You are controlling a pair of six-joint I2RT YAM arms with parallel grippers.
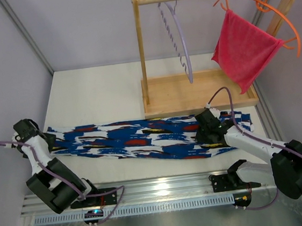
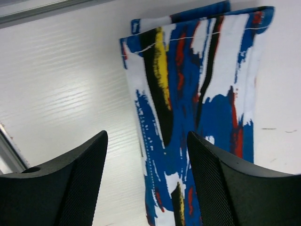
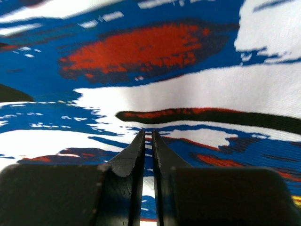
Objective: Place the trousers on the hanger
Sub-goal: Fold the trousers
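The trousers (image 1: 143,138) lie flat and stretched left to right across the white table, royal blue with white, red, black and yellow patches. My left gripper (image 1: 47,141) is at their left end. In the left wrist view it (image 2: 147,136) is open, and the trousers' end (image 2: 188,94) lies on the table under and ahead of the fingers, with nothing between them. My right gripper (image 1: 204,133) is over the trousers' right part. In its own view the jaws (image 3: 148,134) are shut, tips down at the fabric (image 3: 188,89). The lavender hanger (image 1: 180,45) hangs by its hook from the wooden rail.
A wooden rack (image 1: 140,49) with a tray base (image 1: 192,95) stands at the back right. An orange hanger (image 1: 269,3) carrying a pink-red cloth (image 1: 244,49) hangs on the rail's right end. Walls close in left and right; a metal rail (image 1: 164,190) runs along the near edge.
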